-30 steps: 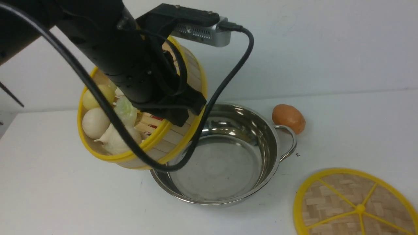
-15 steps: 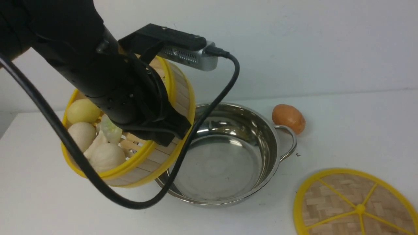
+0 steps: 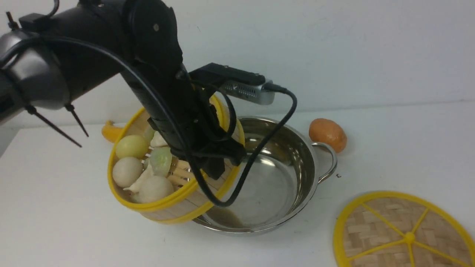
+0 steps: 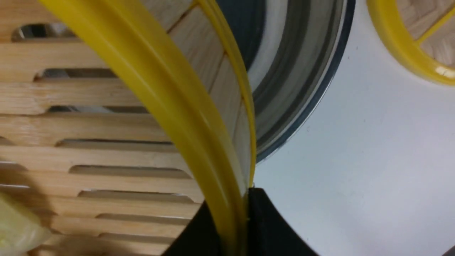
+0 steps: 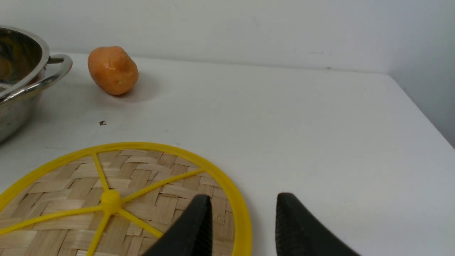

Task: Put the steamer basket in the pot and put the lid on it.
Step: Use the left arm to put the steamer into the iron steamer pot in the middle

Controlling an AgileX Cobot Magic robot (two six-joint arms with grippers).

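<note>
As the left pincer (image 4: pixel 233 217) clamps it, the steamer basket (image 3: pixel 174 212) tilts.

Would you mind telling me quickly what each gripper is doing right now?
Left gripper: closed on the rim of the steamer basket, which is tilted over the edge of the pot.
Right gripper: open, empty, above the edge of the lid.

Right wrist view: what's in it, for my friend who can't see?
The right end effector stands open by the rim of a flat round woven-bamboo lid with yellow spokes, lying on a white table. Beyond are an orange egg-shaped object and a shiny steel pot.
</note>
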